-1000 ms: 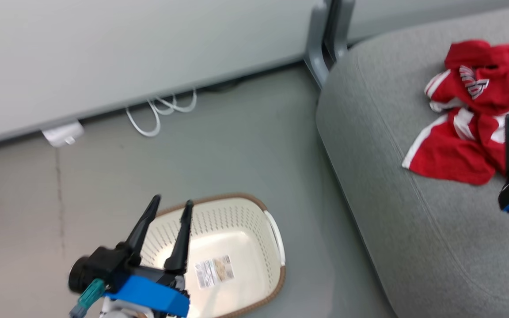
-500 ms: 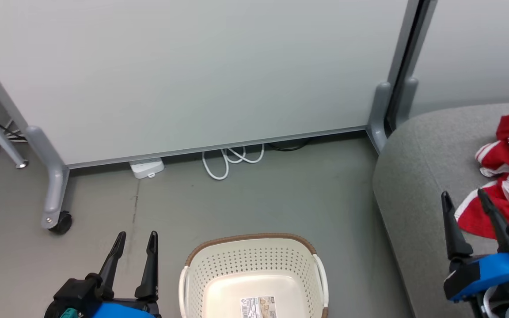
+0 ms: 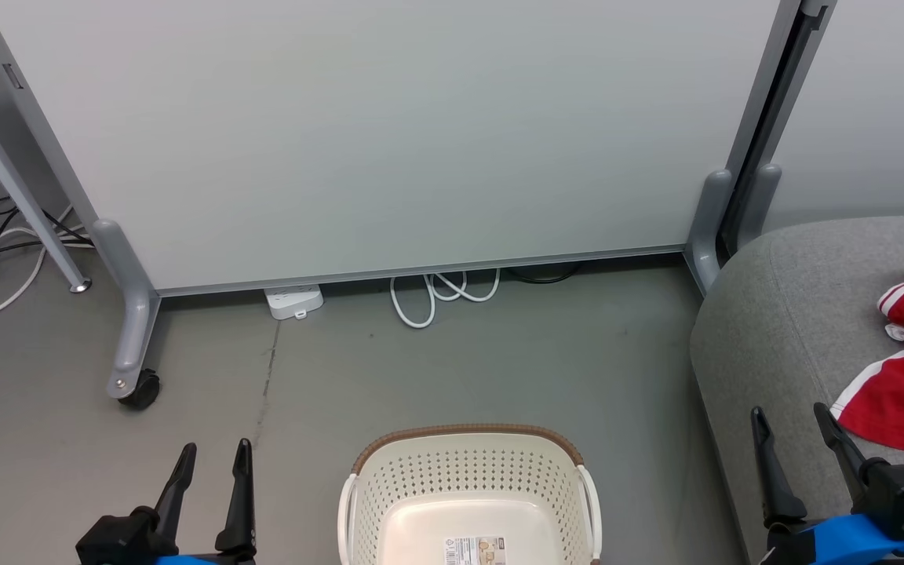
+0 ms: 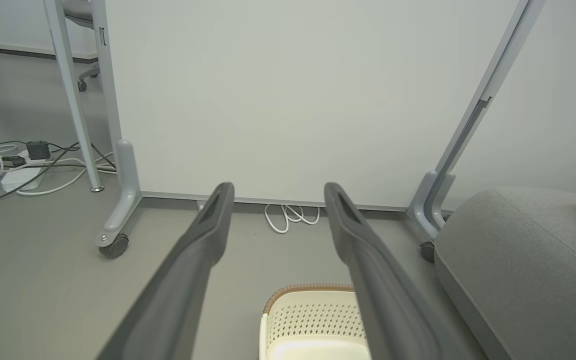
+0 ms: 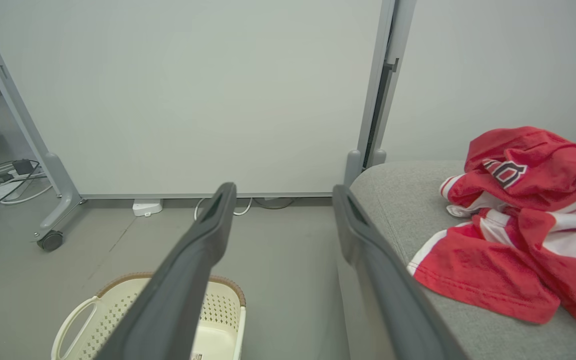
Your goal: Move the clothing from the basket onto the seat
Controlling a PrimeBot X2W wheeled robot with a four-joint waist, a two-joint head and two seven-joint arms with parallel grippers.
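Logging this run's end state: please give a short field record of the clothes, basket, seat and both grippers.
clothing: red soft garments with white stripes, heaped on the seat
seat: large grey woven-fabric sofa, right of the basket
basket: cream perforated plastic basket with brown rim, on the floor; no clothing in its visible part
left gripper: open, empty
right gripper: open, empty
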